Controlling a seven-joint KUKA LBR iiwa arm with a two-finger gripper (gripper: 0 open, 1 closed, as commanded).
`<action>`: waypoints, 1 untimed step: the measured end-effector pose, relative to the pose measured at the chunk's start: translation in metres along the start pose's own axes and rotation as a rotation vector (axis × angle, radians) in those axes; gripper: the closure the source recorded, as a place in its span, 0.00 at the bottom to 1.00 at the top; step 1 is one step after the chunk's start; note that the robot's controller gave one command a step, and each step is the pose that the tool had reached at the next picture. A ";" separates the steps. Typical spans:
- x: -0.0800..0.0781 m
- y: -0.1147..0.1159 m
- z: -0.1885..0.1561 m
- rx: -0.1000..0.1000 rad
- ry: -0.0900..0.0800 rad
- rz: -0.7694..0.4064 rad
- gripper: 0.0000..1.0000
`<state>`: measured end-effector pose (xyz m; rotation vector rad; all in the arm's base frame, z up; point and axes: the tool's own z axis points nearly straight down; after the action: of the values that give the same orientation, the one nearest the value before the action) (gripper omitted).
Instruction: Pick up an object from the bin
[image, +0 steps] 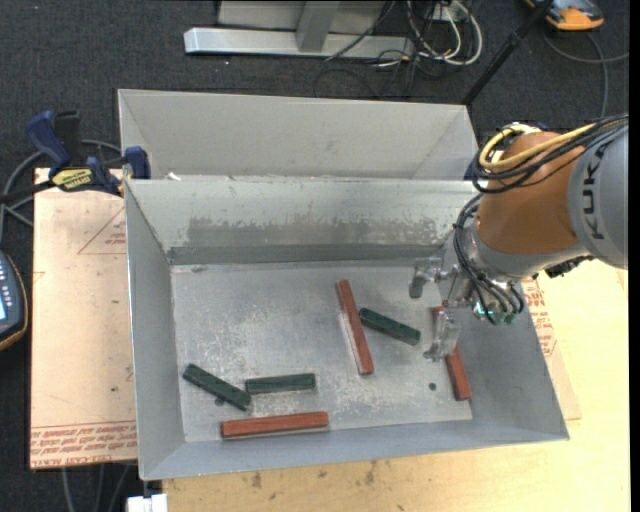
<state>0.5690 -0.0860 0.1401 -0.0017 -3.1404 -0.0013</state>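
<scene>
My gripper (428, 320) hangs at the right side of the bin, its two fingers spread apart and open, with nothing gripped between them. A short dark green bar (390, 326) lies just left of the fingers, its right end close to the gap between them. Left of that bar lies a long red-brown bar (354, 327), running up and down the bin floor. A short red-brown bar (457, 375) lies just below the lower fingertip (436, 350), near the right wall.
At the front left of the bin floor lie two dark green bars (216, 387) (280, 383) and a long red-brown bar (274, 425). The arm with its orange cover reaches in over the right wall.
</scene>
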 end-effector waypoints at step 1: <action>-0.017 0.001 0.074 -0.001 0.003 0.008 0.00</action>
<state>0.5855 -0.0847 0.0657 -0.0148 -3.1376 -0.0030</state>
